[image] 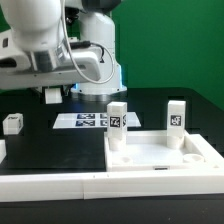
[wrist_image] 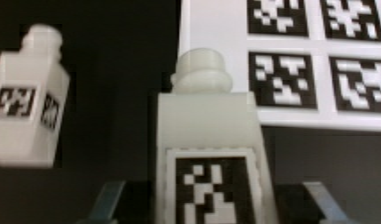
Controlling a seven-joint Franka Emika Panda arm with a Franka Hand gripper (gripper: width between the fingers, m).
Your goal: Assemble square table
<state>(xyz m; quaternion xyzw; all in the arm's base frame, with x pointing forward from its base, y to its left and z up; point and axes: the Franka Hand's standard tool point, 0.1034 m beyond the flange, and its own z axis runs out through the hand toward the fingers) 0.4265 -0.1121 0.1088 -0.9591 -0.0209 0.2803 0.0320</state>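
Jaws closed on leg (wrist_image: 205,150); second leg (wrist_image: 30,95) near; leg tip at marker board (wrist_image: 320,60) edge

The matte black bench (image: 60,145) carries the marker board (image: 88,120) mid-surface. A flat white plastic square tabletop (image: 150,152) sits beside long white L-shaped rails (image: 50,185) along the near edge. A short chunky white leg (image: 12,122) lies toward the exterior view's left edge.
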